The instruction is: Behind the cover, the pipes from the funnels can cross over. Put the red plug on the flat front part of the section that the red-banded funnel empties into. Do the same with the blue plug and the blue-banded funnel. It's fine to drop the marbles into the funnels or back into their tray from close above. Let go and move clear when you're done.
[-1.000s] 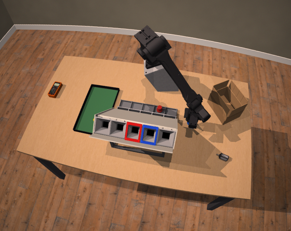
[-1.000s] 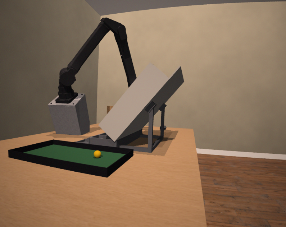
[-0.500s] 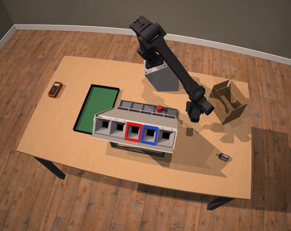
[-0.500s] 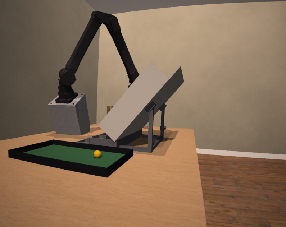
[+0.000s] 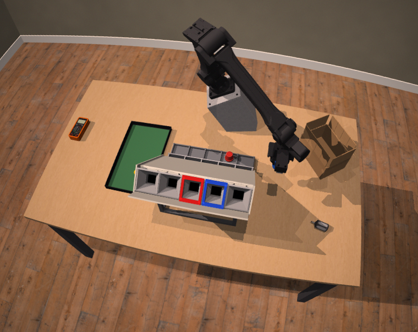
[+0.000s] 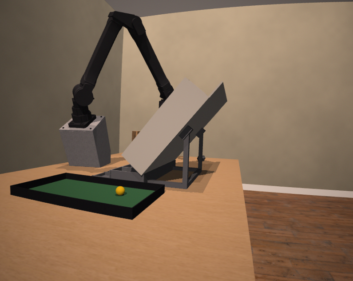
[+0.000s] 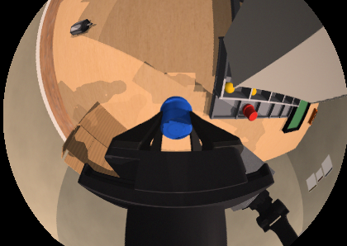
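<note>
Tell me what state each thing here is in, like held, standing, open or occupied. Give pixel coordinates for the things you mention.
Gripper (image 5: 279, 170) (image 7: 176, 119): shut on the blue plug.
Blue plug (image 5: 274, 165) (image 7: 176, 123): held, off the table.
Red plug (image 5: 228, 156) (image 7: 249, 112): standing in a front section.
Cardboard box (image 5: 337, 162) (image 7: 88, 139): open-topped.
Green-floored tray (image 5: 151, 123) (image 6: 70, 199) (image 7: 292, 128): holds a yellow marble (image 6: 120, 190).

Five funnels (one red-banded, one blue-banded). Two plugs: one red plug, one blue plug. Three yellow marbles visible. One tray, one multimeter.
</note>
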### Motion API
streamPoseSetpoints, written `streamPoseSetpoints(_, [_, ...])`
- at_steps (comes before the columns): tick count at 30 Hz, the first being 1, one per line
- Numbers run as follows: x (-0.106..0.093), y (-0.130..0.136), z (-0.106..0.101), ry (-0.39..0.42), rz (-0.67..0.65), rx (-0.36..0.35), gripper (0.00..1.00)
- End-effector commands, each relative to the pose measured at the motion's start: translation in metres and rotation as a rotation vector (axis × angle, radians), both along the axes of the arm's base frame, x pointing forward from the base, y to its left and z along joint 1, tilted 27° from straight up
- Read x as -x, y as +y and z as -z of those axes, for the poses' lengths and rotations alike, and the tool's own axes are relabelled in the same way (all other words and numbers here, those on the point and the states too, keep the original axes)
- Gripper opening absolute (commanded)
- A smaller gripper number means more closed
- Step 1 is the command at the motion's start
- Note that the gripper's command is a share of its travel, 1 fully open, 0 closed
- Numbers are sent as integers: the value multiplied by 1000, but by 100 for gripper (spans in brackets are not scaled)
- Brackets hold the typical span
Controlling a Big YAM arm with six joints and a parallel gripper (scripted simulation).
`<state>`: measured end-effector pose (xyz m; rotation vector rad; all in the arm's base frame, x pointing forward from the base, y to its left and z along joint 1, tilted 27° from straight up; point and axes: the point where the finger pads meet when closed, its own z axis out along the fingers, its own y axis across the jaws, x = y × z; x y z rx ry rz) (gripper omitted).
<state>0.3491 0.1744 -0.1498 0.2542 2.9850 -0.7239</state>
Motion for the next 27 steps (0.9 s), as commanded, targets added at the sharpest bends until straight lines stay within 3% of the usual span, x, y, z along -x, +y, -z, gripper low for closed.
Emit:
streamPoseSetpoints(1, [-10,14,-6,-24,3,-16,0])
streamPoseSetpoints(21, [-10,14,-6,-24,3,-16,0])
streamPoseSetpoints(27, [6,8,3,-13,-5,-9,0])
